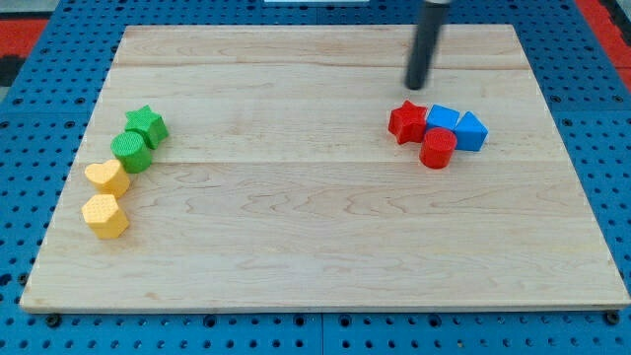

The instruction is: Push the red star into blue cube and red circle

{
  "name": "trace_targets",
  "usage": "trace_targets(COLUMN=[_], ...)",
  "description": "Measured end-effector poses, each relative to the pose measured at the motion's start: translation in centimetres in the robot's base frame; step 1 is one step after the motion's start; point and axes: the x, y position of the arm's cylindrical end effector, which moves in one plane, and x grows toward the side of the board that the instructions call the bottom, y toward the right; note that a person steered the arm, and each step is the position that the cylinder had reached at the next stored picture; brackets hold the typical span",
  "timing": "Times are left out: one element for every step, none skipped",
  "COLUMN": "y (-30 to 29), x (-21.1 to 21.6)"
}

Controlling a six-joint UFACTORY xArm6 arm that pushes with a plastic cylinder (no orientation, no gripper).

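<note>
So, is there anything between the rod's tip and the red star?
No. In the camera view, only bare wood separates my tip from the red star, which lies just below it.

My tip (416,86) sits just above the red star (406,121), not touching. Star is pressed against the blue cube (442,117) and red circle (437,148), right side of the surface (315,247).

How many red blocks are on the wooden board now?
2. The red star block lies at the view's right, touching the blue blocks; the red round block sits just below-right of it. Nothing seems hidden. My tip is just above the star.
</note>
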Motion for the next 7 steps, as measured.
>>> trace_targets(y=[-4.7,0.0,2.4,0.6,-0.6,-0.6,-2.2], x=[1.8,5.9,6.0,4.8,2.9,2.9,2.9])
